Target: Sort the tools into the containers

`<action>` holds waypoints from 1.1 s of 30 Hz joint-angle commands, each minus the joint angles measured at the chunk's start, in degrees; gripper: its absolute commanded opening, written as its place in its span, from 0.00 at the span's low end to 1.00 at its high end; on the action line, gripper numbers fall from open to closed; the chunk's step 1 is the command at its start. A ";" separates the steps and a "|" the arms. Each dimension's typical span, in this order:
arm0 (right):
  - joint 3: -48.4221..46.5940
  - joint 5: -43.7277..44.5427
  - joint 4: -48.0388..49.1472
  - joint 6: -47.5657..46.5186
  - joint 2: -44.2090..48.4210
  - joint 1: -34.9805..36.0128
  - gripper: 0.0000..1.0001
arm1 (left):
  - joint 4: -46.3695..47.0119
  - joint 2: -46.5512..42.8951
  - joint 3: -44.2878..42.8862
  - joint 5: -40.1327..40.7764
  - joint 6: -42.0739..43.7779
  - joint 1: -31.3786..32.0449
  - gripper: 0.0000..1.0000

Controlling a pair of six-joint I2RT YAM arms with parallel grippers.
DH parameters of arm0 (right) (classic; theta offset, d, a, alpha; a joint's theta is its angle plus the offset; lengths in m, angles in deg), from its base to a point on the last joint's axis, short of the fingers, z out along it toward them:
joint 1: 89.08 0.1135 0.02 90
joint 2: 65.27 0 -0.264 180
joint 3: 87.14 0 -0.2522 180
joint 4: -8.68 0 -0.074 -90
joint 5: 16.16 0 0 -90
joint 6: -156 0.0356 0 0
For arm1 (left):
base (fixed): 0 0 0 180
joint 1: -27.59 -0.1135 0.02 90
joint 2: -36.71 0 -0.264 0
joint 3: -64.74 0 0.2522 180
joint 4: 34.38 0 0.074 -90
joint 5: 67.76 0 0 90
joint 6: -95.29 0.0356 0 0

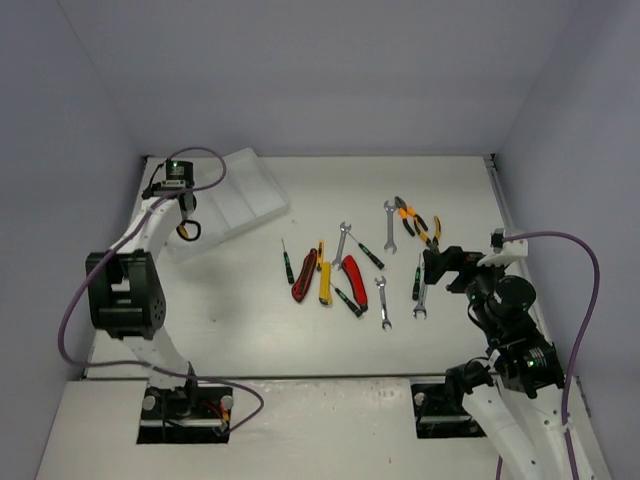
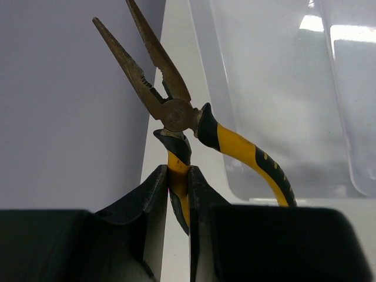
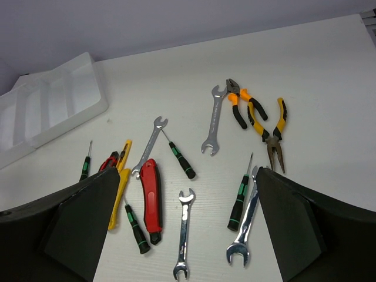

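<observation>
The white bench (image 1: 240, 330) is occupied at far left by a translucent tray (image 1: 250, 180); wrenches (image 1: 390, 222), screwdrivers (image 1: 288, 270), knives (image 1: 355, 283) and pliers (image 1: 408, 214) are spread across its middle and right.
</observation>
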 commanded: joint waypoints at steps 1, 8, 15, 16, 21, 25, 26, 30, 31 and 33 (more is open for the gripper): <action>0.15 0.90 3.34 0.72 0.30 0.71 1.00 | 3.11 4.34 -7.27 4.28 2.36 -2.34 0.00; 0.24 1.57 3.12 0.99 0.23 0.84 1.00 | 2.71 14.82 -15.60 2.83 2.83 -4.15 0.00; 0.24 1.84 2.94 0.97 -1.75 0.93 1.00 | 2.23 23.41 -24.16 0.81 4.23 -4.37 0.00; 0.24 1.92 2.94 0.90 -2.17 0.93 1.00 | 1.52 25.27 -26.21 1.23 4.52 -4.37 0.00; 0.24 1.82 2.84 0.81 -3.23 0.93 1.00 | 0.96 28.60 -30.16 0.23 3.89 -4.46 0.00; 0.24 2.07 2.85 0.76 -3.98 0.93 1.00 | 1.50 29.69 -31.39 -2.11 2.09 -4.57 0.04; 0.24 1.92 2.85 0.71 -4.06 0.91 1.00 | 1.66 29.85 -31.42 -2.57 1.80 -4.67 0.05; 0.24 1.38 2.85 0.64 -4.05 0.93 1.00 | 2.21 29.79 -31.05 -4.38 0.83 -5.00 0.09; 0.24 1.33 2.85 0.64 -4.05 0.93 1.00 | 2.84 29.41 -30.42 -4.72 0.83 -5.04 0.12; 0.23 1.30 2.85 0.64 -4.05 0.93 1.00 | 3.69 28.77 -29.46 -4.99 0.66 -5.17 0.26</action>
